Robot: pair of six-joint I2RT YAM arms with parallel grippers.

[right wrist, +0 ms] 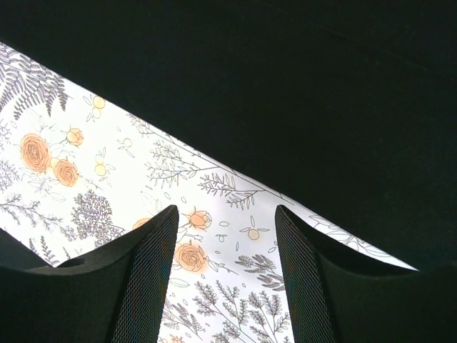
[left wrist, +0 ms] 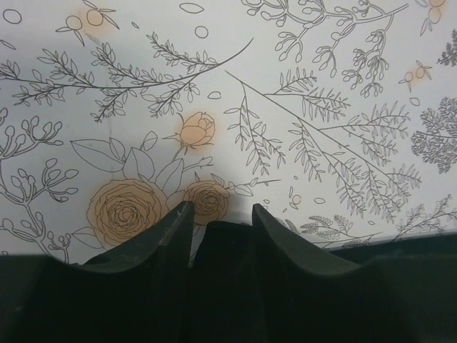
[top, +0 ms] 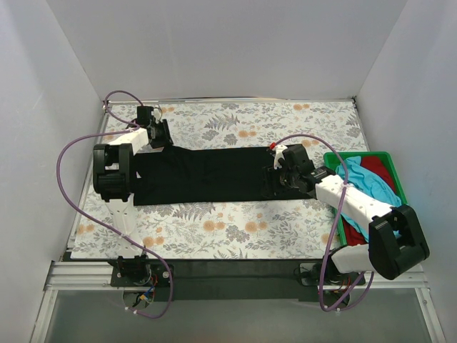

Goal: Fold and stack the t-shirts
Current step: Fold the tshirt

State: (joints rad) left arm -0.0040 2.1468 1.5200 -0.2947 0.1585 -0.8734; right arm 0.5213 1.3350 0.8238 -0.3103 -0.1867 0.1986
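Observation:
The black t-shirt [top: 207, 175] lies on the floral table as a long flat band running left to right. My left gripper [top: 158, 134] is at its far left corner. In the left wrist view the left gripper [left wrist: 220, 209] has its jaws apart with a fold of black cloth [left wrist: 221, 246] between them, and a sliver of table shows beside the left finger. My right gripper [top: 275, 179] is at the band's right end. It stands open [right wrist: 226, 211] over the black shirt [right wrist: 285, 86], near the front edge. A turquoise t-shirt [top: 368, 182] and a red t-shirt [top: 378, 166] lie in the tray.
A green plastic tray [top: 357, 155] stands at the right edge of the table, partly under my right arm. White walls close in the left, back and right sides. Purple cables [top: 68, 153] loop from both arms. Floral tablecloth [top: 235, 225] shows in front of the shirt.

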